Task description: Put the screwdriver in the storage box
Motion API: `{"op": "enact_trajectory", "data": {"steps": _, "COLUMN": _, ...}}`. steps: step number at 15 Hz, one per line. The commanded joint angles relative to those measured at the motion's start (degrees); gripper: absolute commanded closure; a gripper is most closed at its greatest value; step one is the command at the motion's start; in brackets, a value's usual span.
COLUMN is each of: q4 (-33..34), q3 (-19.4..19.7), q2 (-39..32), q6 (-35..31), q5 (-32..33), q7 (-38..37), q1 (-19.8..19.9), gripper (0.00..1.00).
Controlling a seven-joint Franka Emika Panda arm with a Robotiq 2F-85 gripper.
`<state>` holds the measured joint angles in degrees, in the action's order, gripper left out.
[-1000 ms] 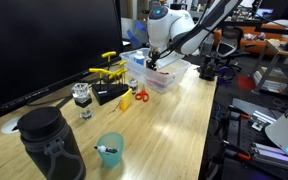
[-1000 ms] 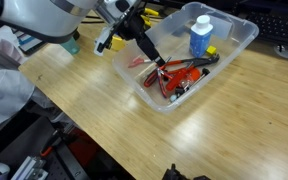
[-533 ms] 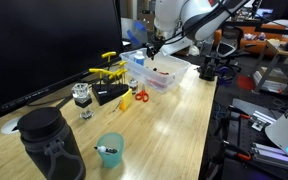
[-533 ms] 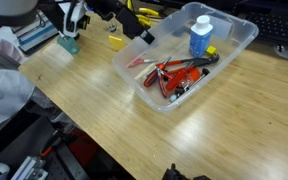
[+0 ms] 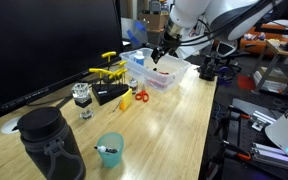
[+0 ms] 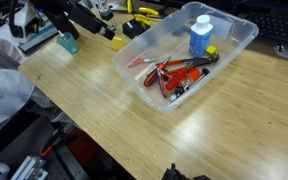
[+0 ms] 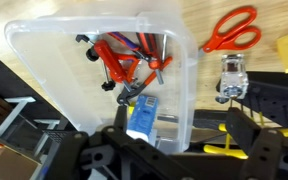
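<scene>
The screwdriver, slim with a red handle, lies inside the storage box, at its end nearer the teal cup. The clear box also shows in an exterior view and in the wrist view. My gripper hangs open and empty well above the box. In an exterior view it is a dark shape at the upper left, off the box. In the wrist view its fingers are spread with nothing between them. There I can pick the screwdriver out among the red tools.
The box also holds a red clamp-like tool and a blue bottle. Orange scissors, yellow-handled tools, a glass jar, a teal cup and a black jar stand on the wooden table by a monitor.
My gripper was down inside the box a second ago; it has lifted up and away from it. The screwdriver stays lying in the box.
</scene>
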<state>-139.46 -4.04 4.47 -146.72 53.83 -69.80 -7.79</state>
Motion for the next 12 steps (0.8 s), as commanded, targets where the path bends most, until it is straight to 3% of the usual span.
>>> {"op": "enact_trajectory", "data": {"steps": 1, "q4": -5.33, "q3": -2.43, "q2": 5.09, "q6": -5.26, "q5": 0.27, "q7": 3.1, "q1": -0.03, "gripper": 0.0}}
{"op": "enact_trajectory", "data": {"steps": 7, "q4": -11.96, "q3": -3.5, "q2": 7.31, "q6": -12.09, "q5": -2.95, "q7": 1.37, "q1": -6.03, "gripper": 0.0}}
{"op": "enact_trajectory", "data": {"steps": 8, "q4": -10.13, "q3": -3.7, "q2": 6.06, "q6": -9.59, "q5": -1.45, "q7": 0.71, "q1": -5.69, "gripper": 0.0}}
{"op": "enact_trajectory", "data": {"steps": 12, "q4": -11.15, "q3": -3.65, "q2": 6.13, "q6": -10.88, "q5": -2.19, "q7": 0.58, "q1": -6.34, "gripper": 0.0}}
